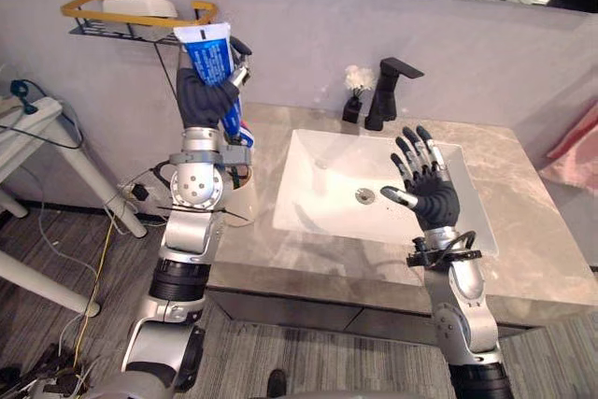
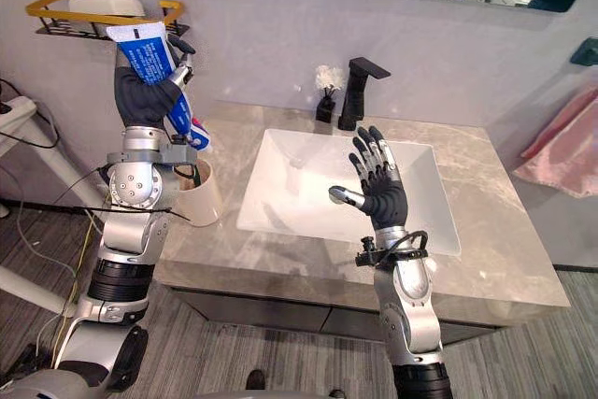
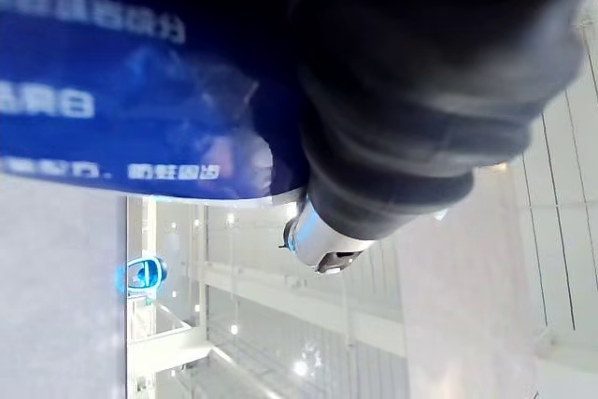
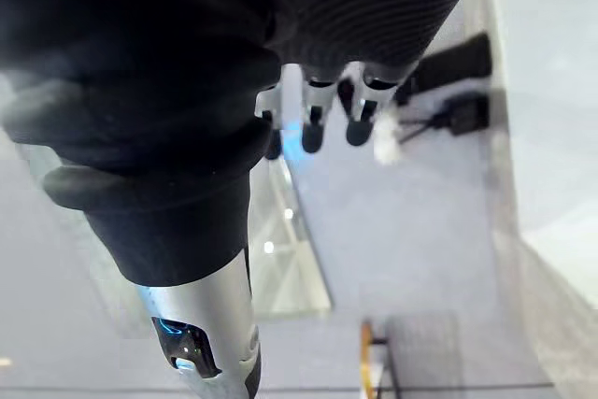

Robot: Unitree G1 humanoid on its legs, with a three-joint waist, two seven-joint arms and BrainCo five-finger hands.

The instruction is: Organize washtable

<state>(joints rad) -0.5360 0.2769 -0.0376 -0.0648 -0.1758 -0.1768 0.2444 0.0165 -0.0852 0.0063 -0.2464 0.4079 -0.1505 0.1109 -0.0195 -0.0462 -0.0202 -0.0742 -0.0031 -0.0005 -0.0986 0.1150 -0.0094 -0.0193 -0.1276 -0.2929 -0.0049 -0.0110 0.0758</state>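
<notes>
Left hand point(image 1: 206, 98) clamped round the toothpaste tube point(image 1: 207, 55), just beside the wall shelf point(image 1: 121, 17); right hand point(image 1: 430, 193) spread, well apart. Recommend clearing the shelf rim before release.

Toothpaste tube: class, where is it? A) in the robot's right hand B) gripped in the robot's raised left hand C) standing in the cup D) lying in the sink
B: the left hand is curled round the toothpaste tube, raised beside the wall shelf, while the right hand hovers open over the sink.

Blurred white characters on the blue toothpaste tube point(image 3: 121, 91), none legible
</notes>
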